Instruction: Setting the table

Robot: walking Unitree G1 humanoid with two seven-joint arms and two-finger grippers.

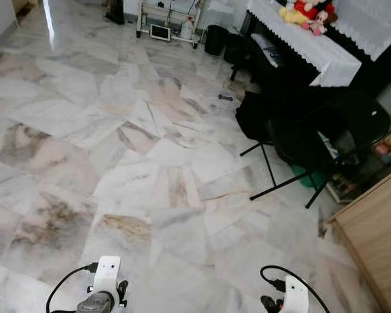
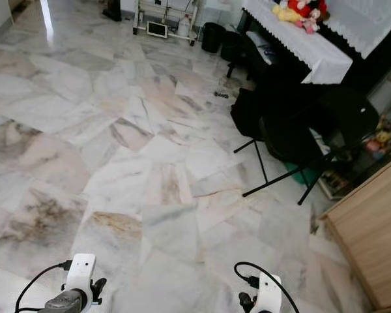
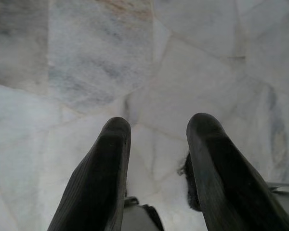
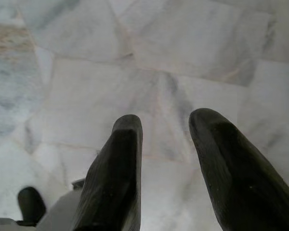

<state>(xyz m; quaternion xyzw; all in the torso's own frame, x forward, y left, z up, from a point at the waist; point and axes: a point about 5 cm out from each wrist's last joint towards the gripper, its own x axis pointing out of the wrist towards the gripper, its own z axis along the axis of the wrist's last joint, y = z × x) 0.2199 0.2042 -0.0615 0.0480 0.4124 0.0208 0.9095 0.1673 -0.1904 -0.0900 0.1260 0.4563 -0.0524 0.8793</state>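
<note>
Both arms hang low at bottom of frame. Left gripper (image 3: 156, 132) fingers spread apart, empty, over marble floor (image 1: 117, 130). Right gripper (image 4: 166, 130) likewise parted, empty. Cloth-covered table (image 1: 326, 55) upper right (plush toys (image 1: 306, 12) on top), black folding chair (image 1: 313, 137) beside it.

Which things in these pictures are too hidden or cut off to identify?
- Wooden furniture: cut by the head views' right edge; its kind is unclear.
- Items under the white tablecloth: lost in dark shadow.
- Small dark object on the marble floor: too small.
- Stuffed toys: cut by the top edge.
</note>
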